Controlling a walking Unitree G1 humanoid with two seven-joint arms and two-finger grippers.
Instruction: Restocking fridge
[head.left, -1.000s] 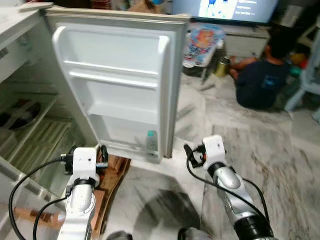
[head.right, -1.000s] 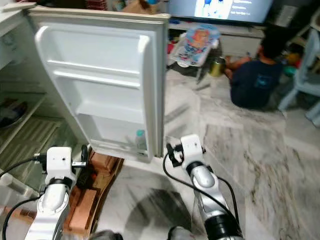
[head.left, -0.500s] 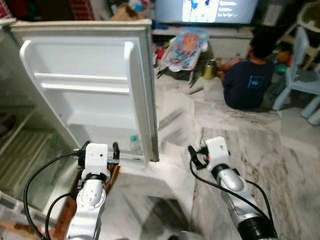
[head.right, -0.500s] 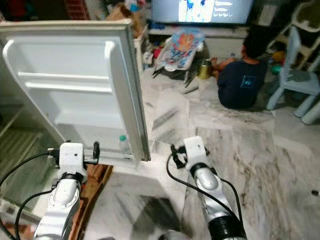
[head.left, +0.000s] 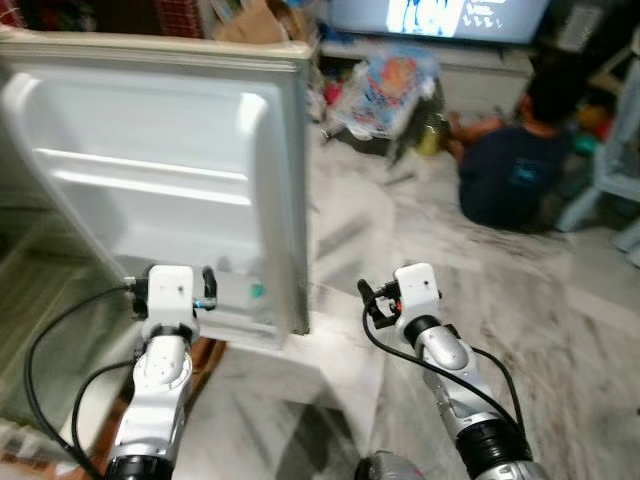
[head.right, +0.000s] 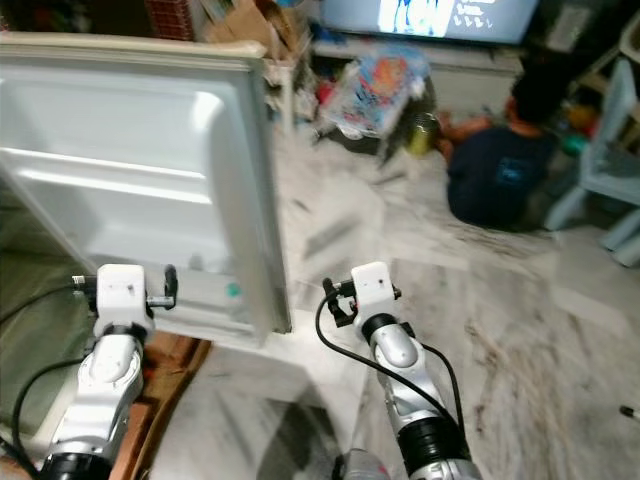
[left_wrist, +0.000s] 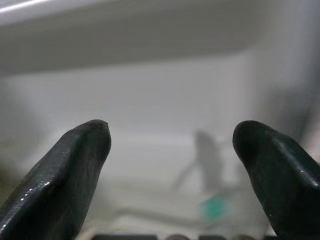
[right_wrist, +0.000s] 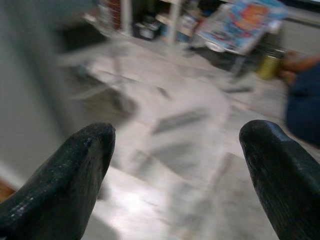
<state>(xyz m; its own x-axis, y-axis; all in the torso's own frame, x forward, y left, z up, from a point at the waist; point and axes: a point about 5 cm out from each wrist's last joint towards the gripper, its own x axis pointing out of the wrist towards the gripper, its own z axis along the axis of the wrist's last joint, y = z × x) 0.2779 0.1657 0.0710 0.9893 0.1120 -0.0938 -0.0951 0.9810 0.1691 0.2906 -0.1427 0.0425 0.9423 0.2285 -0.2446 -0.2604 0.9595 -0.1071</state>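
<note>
Both tools are empty with fingers apart: the left tool (head.left: 207, 288) points into the fridge door (head.left: 150, 180), whose bottle (head.left: 240, 293) lies just ahead in the lowest shelf, likely stocked, while the right tool (head.left: 368, 302) faces bare floor (head.left: 380, 220).

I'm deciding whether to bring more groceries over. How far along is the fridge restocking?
Done: the fridge door is open, with one bottle in its bottom shelf. In hand: nothing; the left gripper and right gripper are both open and empty. Left: nearly everything, since the upper door shelves are bare.
</note>
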